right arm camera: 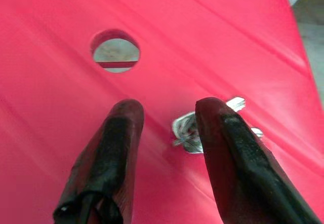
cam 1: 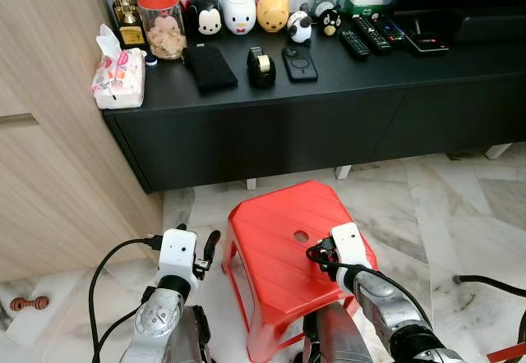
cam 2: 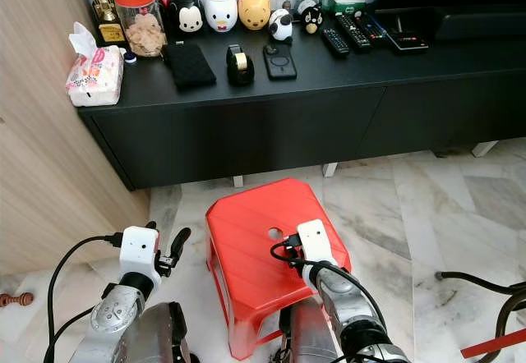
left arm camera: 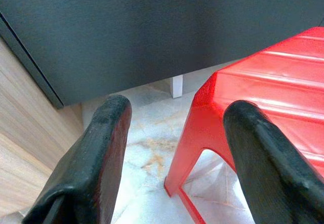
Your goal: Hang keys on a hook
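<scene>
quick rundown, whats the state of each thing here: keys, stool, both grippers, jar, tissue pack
keys: lying flat on the stool top, not gripped, partly hidden behind one finger
red stool: upright on the floor
right gripper: open, low over the stool top, keys beside one finger
left gripper: open, empty, beside the stool
jar: upright, red lid on
tissue pack: open, a tissue sticking out

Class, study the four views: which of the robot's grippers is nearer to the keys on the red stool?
Right. The right gripper hangs just above the keys on the red stool, fingers open beside them. The left gripper is off the stool's left edge, over the floor.
</scene>
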Tool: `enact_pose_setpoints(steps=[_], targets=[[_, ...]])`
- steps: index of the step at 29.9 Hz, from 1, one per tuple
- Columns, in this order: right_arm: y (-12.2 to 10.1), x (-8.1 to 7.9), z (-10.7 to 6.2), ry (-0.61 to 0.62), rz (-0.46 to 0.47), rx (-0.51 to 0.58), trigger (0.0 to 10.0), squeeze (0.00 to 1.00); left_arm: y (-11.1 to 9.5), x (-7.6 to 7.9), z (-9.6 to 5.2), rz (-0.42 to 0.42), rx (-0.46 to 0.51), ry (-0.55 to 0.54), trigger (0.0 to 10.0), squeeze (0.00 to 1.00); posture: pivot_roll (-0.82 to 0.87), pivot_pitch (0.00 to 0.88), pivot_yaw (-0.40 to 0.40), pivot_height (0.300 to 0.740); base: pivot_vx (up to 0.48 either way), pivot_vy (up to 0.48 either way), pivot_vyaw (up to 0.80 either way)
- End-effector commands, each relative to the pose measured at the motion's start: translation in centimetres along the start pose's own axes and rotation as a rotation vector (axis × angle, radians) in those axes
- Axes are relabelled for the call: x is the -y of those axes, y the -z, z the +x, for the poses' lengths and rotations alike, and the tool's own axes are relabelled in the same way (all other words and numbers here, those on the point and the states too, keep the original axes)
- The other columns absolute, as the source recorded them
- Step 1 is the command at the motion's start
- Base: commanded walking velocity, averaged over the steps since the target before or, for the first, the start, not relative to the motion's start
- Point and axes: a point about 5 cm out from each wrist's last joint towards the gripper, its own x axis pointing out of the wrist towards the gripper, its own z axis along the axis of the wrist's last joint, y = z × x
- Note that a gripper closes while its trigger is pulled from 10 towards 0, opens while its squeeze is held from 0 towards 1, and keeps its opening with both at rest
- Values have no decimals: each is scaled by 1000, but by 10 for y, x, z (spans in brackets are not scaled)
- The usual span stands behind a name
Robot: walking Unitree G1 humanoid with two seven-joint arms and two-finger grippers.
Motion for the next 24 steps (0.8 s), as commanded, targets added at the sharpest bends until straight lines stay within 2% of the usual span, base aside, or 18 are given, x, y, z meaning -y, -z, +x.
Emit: enact_pose_setpoints(steps=[1,5,16,24], targets=[[1,4,-2,39,25,11,10000,0,3,1,0,12,-8,-2,10000,0,-76,111,-67,599,0,0,0],[1,6,-4,46,34,24,10000,0,4,1,0,12,-10,-1,10000,0,-81,112,-67,599,0,0,0],[15,-1,-7,-5,13,-46,10000,0,3,4,0,24,-3,11,10000,0,-80,113,-69,599,0,0,0],[10,1,-5,17,22,-32,10000,0,3,4,0,25,-3,9,10000,0,-80,113,-69,599,0,0,0]])
